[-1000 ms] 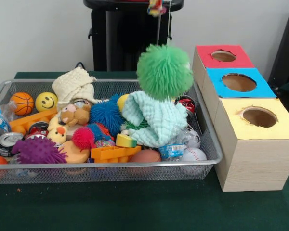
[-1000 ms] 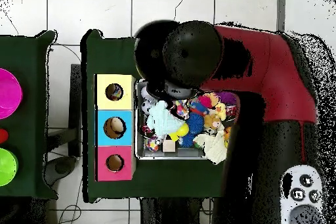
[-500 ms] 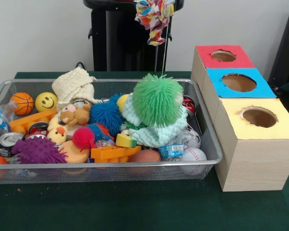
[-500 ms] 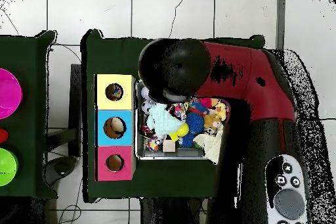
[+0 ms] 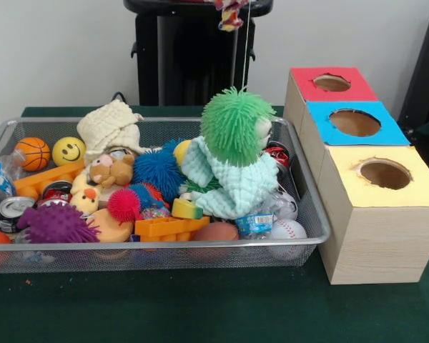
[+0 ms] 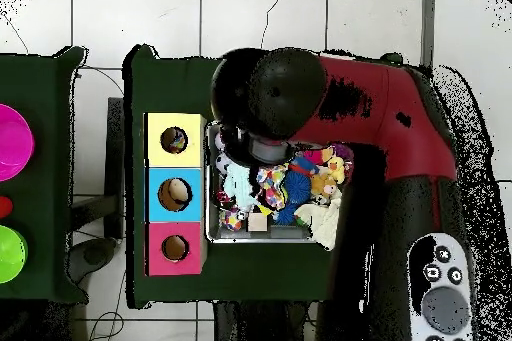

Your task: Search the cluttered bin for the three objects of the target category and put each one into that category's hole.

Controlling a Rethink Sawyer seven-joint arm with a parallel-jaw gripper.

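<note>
Green spiky ball point(image 5: 236, 126) hangs by a thin string point(image 5: 244, 43) over the wire bin's point(image 5: 311, 214) right end, near the holed boxes point(image 5: 379, 207). Gripper point(image 5: 231, 11) barely visible; jaws closed.

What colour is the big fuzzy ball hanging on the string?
Green. The fuzzy ball shows best in the front view.
</note>
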